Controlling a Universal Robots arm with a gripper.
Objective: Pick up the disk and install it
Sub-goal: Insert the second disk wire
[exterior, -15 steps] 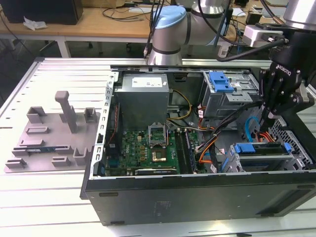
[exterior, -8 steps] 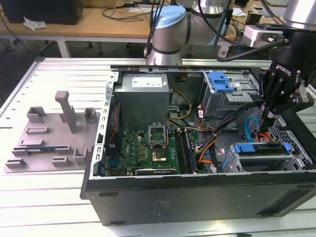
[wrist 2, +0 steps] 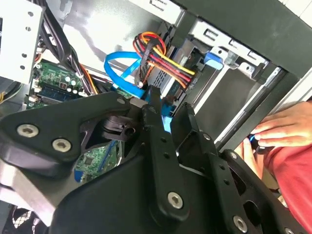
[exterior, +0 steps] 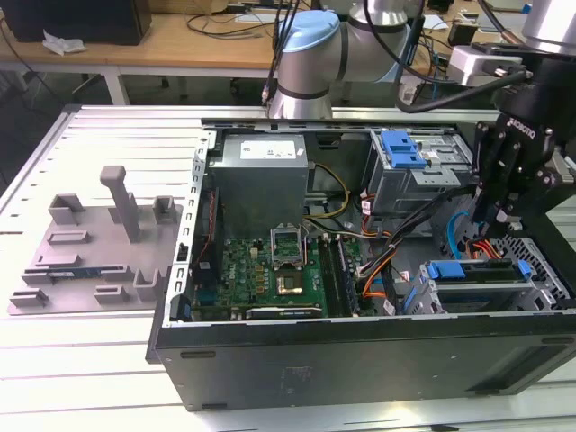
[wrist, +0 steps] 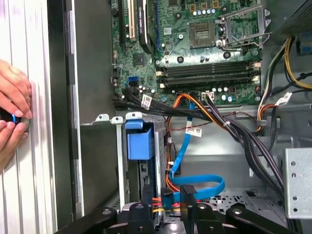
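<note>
The disk (exterior: 475,272) sits on edge in the drive cage at the near right corner of the open computer case (exterior: 360,351), its blue bracket on top. In the first wrist view the disk (wrist: 141,144) shows the same blue bracket between the cage's metal rails. My gripper (exterior: 496,219) hangs just above and behind the cage, among the cables. Its black fingers (wrist: 187,194) stand a little apart, open, with blue and red cables behind the gap. In the second wrist view the gripper (wrist 2: 168,111) holds nothing.
A grey fixture tray (exterior: 90,243) with upright posts lies left of the case. A second blue latch (exterior: 402,148) tops the rear drive cage. Cable bundles (wrist: 229,126) cross the case. A person's hands (wrist: 12,109) rest on the table beside the case wall.
</note>
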